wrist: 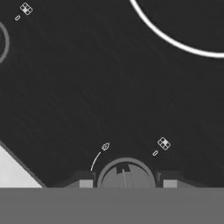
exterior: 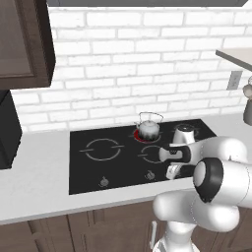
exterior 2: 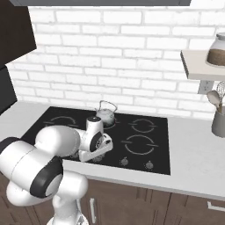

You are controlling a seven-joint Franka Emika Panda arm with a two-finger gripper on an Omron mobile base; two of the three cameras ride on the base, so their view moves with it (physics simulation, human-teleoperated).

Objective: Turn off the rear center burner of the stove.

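Kitchen; stove, brick wall

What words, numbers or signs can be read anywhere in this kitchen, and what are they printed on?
No words, brands or numbers can be read.
On the stove, beside the knob between the gripper fingertips: a small four-square sign, no text.
By the same knob: a curved white line ending in a tiny mark, too small to read.
Top corner of the hand view: another four-square sign.
The kettle and jar show no label.

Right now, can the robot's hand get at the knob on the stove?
Probably yes. The hand sits right at a silver knob, its fingertips either side, with only bare black stove glass around it.
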